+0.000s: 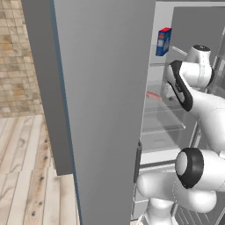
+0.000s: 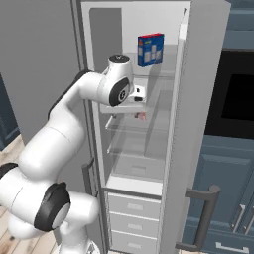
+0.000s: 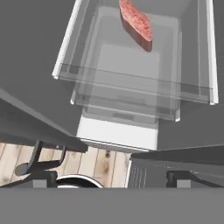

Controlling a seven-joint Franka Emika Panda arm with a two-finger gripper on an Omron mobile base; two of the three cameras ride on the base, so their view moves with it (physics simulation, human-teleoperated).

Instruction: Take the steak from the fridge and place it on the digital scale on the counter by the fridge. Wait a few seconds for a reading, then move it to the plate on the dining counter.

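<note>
The fridge (image 2: 149, 163) stands with both grey doors swung wide, one of them (image 1: 101, 110) taking up much of the left base view. The steak (image 3: 136, 22), a reddish-pink slab, lies on a glass shelf in the middle of the pale interior; I also see the steak (image 2: 142, 115) in the right base view and the steak (image 1: 153, 95) in the left one. My gripper (image 3: 109, 181) hangs inside the fridge, above and short of the steak, looking down over the shelves. It is open, its fingertips (image 3: 41, 178) far apart, with nothing between them. The gripper (image 2: 140, 96) sits just above the steak's shelf.
A blue box (image 2: 150, 49) stands on the upper shelf. Glass shelves (image 3: 131, 83) stack below the steak, with white drawers (image 2: 131, 208) at the fridge's bottom. Navy cabinets and a black oven (image 2: 235, 99) flank the right door. A brick wall (image 1: 17, 57) and wood floor lie left.
</note>
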